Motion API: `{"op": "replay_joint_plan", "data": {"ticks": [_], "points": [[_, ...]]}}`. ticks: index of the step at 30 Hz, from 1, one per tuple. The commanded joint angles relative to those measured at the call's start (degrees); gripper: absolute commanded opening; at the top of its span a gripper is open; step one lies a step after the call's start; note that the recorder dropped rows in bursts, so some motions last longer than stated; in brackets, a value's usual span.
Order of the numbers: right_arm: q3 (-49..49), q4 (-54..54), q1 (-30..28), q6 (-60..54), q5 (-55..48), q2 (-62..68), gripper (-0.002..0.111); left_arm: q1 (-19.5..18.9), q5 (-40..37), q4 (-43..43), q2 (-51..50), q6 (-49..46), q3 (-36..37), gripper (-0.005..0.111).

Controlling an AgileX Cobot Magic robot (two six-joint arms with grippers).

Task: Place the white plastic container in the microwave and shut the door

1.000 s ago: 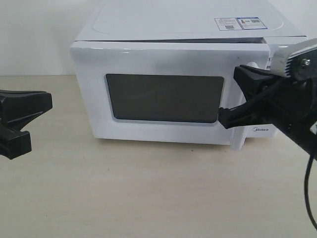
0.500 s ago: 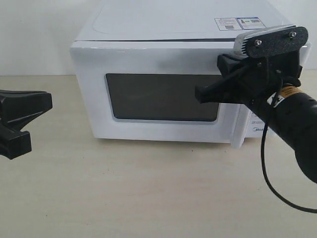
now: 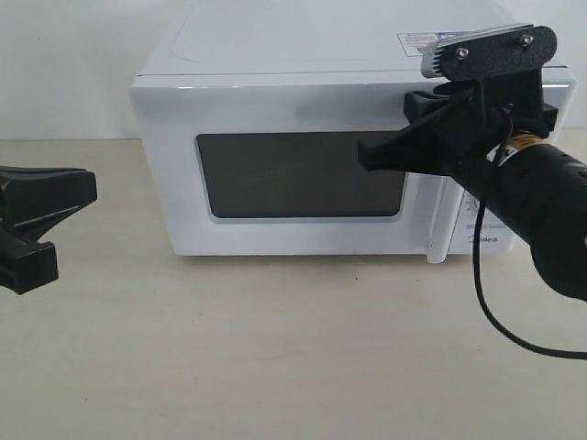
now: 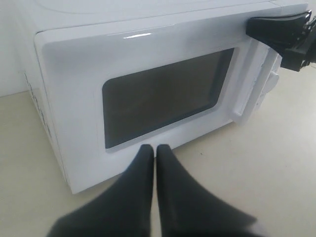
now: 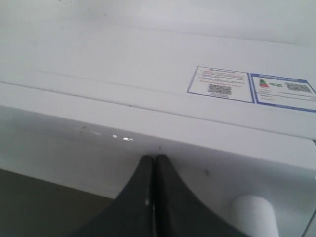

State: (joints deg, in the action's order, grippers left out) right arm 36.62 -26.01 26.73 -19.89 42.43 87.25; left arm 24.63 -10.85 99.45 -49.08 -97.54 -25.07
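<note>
Microwave door sits flush, window dark; right hand, fingers together and empty, meets its face.

Microwave: white, boxy, upright on the beige table, stickers on top.
Door: shut flush, dark rectangular window, white vertical handle at its right edge.

Beige tabletop, plain white wall
</note>
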Motion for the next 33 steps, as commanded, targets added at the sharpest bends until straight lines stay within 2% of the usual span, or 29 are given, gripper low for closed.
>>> {"op": "replay_joint_plan", "data": {"ticks": [1, 8, 17, 20, 25, 33], "points": [[0.65, -2.79, -0.44, -2.05, -0.60, 0.18, 0.000, -0.07, 0.41, 0.50, -0.24, 0.22, -0.35, 0.004], [-1.67, -3.22, 1.92, -3.79, 0.26, -1.59, 0.000, -0.07, 0.41, 0.50, -0.24, 0.22, -0.35, 0.004], [-17.19, -4.57, 9.55, -4.04, 6.18, -15.79, 0.000, -0.07, 0.41, 0.50, -0.24, 0.22, -0.35, 0.004], [-22.20, -3.97, 9.87, -2.94, 2.79, -22.62, 0.000, -0.07, 0.41, 0.50, -0.24, 0.22, -0.35, 0.004], [-22.98, -4.82, 9.87, -2.26, 3.19, -29.30, 0.000, -0.07, 0.41, 0.50, -0.24, 0.22, -0.35, 0.004], [-22.98, -4.82, 9.76, -2.80, 2.71, -30.13, 0.000, -0.07, 0.41, 0.50, -0.24, 0.22, -0.35, 0.004]]}}
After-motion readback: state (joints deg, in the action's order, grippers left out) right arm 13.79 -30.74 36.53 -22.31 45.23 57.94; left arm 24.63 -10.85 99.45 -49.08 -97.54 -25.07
